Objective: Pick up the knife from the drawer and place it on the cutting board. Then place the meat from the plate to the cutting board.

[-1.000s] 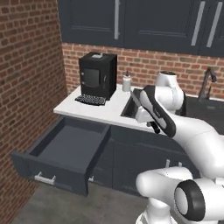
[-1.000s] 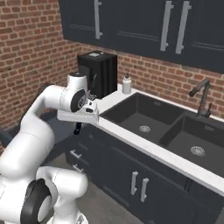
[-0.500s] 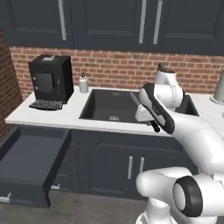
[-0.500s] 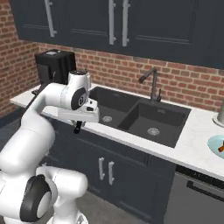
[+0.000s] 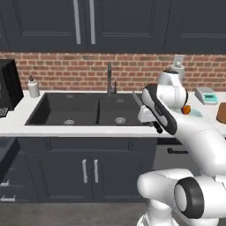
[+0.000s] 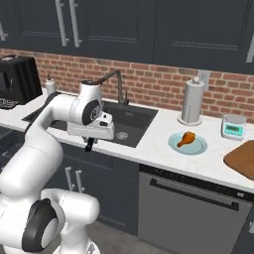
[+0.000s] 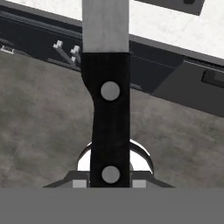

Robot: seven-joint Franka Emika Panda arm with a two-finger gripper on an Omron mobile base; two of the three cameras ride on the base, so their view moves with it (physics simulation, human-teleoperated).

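Note:
My gripper is shut on the knife, around its black handle with two silver rivets; the grey blade runs up out of the hand view. The gripper hangs in front of the counter edge by the sink, and it also appears in the right base view. On the counter to the right, the meat lies on the pale blue-green plate. Farther right is the brown cutting board. From the left base view I see the meat, the plate and the cutting board. The open drawer's corner shows at the far left.
A double black sink with a faucet lies behind my hand. A paper towel roll and a small scale stand near the brick wall. A black coffee machine sits far left. Dark cabinets run below the counter.
The whole picture has shifted: the base has driven right along the counter, from the drawer and coffee machine past the sink. The knife stays in my shut gripper.

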